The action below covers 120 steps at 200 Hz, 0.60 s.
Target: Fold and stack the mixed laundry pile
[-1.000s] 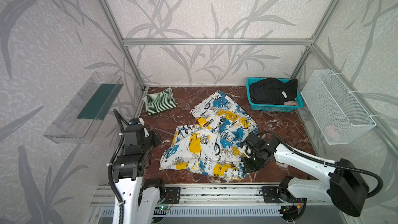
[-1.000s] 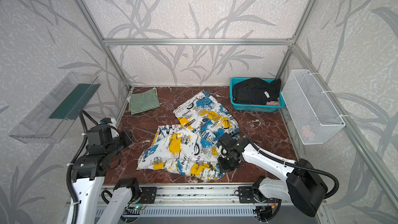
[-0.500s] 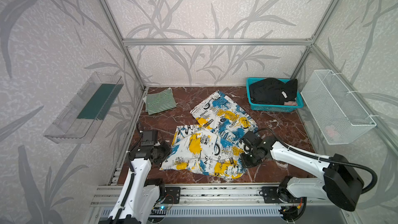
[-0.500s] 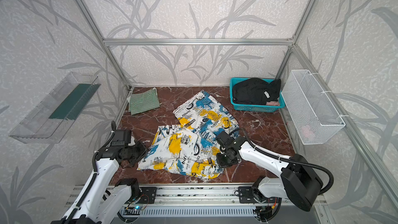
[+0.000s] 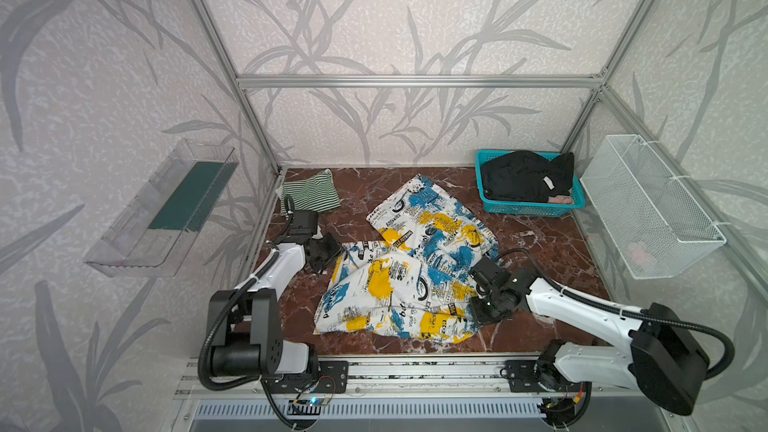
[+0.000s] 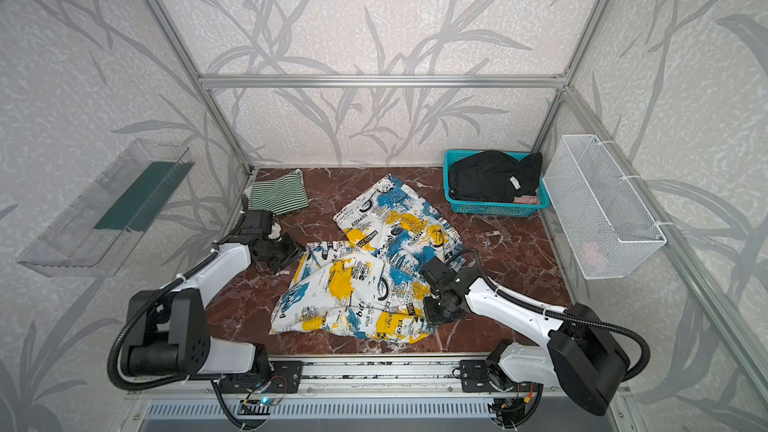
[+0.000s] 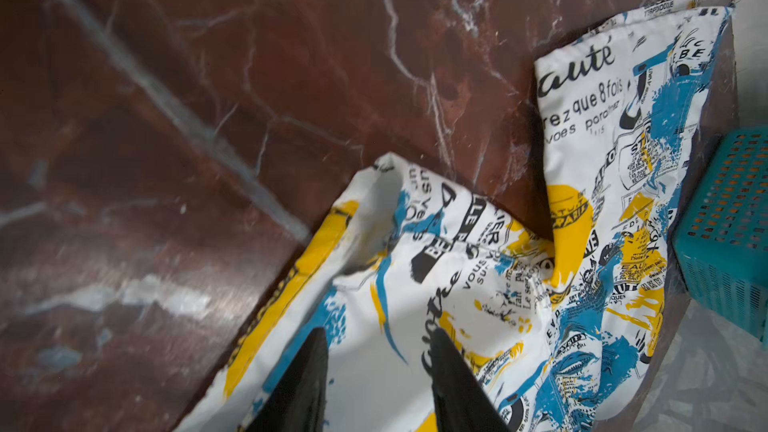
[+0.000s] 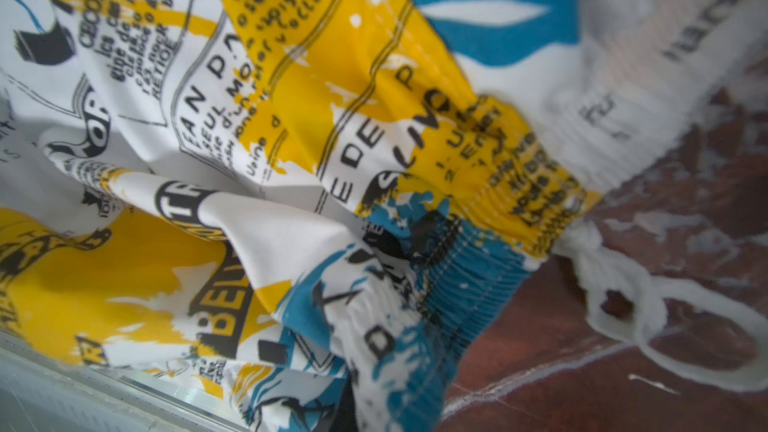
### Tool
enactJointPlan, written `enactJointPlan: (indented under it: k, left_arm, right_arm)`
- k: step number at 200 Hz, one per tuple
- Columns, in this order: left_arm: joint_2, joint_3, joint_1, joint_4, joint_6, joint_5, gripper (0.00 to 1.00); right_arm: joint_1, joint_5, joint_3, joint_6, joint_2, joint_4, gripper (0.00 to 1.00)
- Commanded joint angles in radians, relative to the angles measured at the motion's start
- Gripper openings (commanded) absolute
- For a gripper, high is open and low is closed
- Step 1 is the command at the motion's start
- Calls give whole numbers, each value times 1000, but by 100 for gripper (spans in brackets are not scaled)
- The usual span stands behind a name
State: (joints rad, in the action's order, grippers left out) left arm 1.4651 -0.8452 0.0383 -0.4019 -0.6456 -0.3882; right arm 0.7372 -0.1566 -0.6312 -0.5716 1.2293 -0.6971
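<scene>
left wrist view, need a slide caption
Open left claw poised over the printed garment on a red marble tabletop.

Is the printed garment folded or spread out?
Spread, not folded: the printed garment lies rumpled on the marble floor, its two legs splayed apart.

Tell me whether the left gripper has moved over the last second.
Yes. In a top view the left gripper has shifted right, away from the left frame rail, to the printed garment's left edge.

printed garment rumpled, centre | striped garment flat, back-left | black garment heaped, back-right
</scene>
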Motion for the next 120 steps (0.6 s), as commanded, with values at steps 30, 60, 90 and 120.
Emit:
enactJointPlan:
  k: [30, 60, 90, 120]
  left_arm:
    - [114, -34, -11, 65, 111, -71, 43]
    - [140, -18, -20, 70, 145, -79, 43]
    - [149, -16, -32, 87, 156, -104, 29]
    - [176, -39, -43, 58, 174, -81, 24]
  right_arm:
    - [-14, 38, 25, -21, -48, -40, 5]
    - [-21, 37, 24, -22, -51, -37, 5]
    - [-22, 34, 23, -22, -43, -33, 5]
    - [-22, 31, 24, -27, -48, -33, 4]
